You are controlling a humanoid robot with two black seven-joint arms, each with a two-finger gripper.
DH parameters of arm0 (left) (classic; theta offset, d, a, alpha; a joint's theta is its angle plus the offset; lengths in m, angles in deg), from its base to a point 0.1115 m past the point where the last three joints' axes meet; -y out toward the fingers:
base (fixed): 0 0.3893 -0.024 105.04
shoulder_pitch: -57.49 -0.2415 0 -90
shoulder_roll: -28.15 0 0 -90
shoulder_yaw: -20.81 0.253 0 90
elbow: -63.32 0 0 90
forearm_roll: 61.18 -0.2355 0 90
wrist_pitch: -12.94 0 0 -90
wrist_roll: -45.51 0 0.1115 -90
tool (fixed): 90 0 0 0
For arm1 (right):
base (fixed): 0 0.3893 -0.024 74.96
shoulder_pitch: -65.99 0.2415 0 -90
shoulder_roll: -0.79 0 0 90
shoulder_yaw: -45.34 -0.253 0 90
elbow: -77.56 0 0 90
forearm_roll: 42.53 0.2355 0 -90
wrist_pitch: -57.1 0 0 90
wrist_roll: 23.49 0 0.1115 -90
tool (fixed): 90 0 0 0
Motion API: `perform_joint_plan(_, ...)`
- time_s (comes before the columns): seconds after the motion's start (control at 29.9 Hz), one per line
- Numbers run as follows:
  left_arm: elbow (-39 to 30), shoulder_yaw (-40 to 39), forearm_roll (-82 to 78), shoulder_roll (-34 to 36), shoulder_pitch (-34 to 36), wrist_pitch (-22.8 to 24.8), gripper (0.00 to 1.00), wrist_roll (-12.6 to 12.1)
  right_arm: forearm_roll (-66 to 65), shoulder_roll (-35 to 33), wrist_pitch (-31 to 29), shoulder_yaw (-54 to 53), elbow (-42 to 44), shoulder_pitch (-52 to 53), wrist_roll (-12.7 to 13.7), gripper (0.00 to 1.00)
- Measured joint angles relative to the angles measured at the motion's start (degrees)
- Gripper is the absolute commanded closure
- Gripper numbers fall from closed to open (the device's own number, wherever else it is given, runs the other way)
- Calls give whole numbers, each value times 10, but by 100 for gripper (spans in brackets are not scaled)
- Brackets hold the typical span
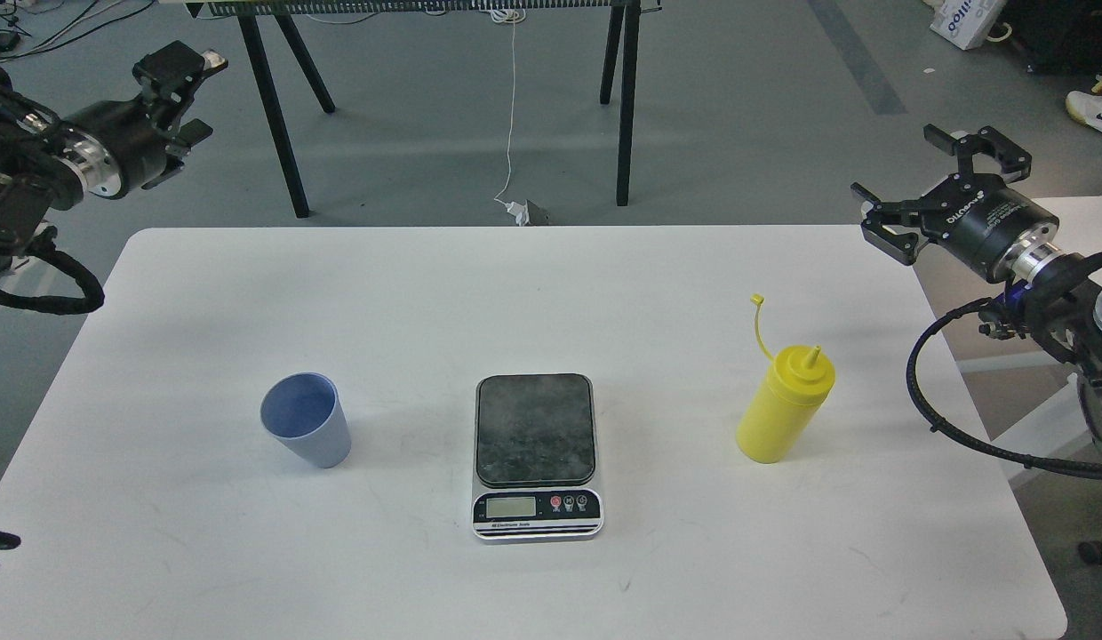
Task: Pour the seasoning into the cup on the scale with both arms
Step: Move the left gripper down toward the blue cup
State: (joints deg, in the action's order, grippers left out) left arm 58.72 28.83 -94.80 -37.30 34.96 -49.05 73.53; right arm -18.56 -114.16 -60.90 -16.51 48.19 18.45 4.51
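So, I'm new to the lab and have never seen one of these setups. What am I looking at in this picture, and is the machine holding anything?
This single picture is taken from the robot's own head, looking forward and down at a white table. The black arms coming in from both sides belong to the robot. Each ends in a two-finger claw: the left gripper and the right gripper. Both are open, raised off to the sides, and hold nothing. On the table stand a light blue cup on the left, a digital kitchen scale in the middle with nothing on it, and a yellow squeeze bottle on the right, its cap off.
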Motion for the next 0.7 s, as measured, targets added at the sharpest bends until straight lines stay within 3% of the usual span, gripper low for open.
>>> perform_joint_plan(0.3, -6, 235, -360, -37, 36, 0, 0, 0, 0, 13, 0, 1, 2, -1, 0, 3)
perform_joint_plan(0.5, -23, 263, -428, -48, 33, 0, 0, 0, 0, 13, 0, 2, 11, -5, 0, 3)
perform_joint_plan(0.7, -154, 259, -425, -18, 54, 0, 0, 0, 0, 13, 0, 2, 23, -9, 0, 3)
